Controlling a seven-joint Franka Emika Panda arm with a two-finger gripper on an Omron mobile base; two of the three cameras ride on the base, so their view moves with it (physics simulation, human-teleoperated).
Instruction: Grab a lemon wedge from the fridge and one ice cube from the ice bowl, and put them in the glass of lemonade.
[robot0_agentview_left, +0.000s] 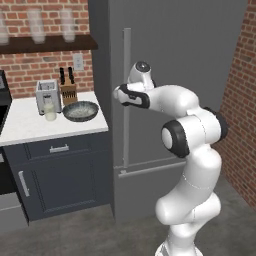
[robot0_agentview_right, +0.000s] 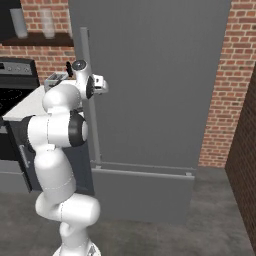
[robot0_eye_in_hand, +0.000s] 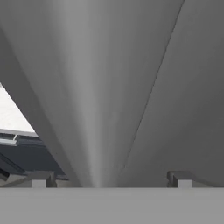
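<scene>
We see the fridge (robot0_agentview_left: 175, 75) shut, its dark grey door taking up the centre and right of the left base view, with the long handle (robot0_agentview_left: 127, 95) running down just left of centre. Our gripper (robot0_eye_in_hand: 109, 179) sits at the handle, a little above mid-frame in both base views. In the hand view the pale bar rises from bottom centre between the two fingertips (robot0_eye_in_hand: 40, 178), which stand wide apart, one on each side and neither touching it. On the counter (robot0_agentview_left: 30, 125) at the left of the left base view, the ice bowl (robot0_agentview_left: 80, 111) sits right of the glass (robot0_agentview_left: 50, 112), which stands just in front of the toaster (robot0_agentview_left: 48, 95). A knife block (robot0_agentview_left: 68, 90) stands behind the bowl. Frosted glasses (robot0_agentview_left: 36, 25) line the shelf in the upper left.
</scene>
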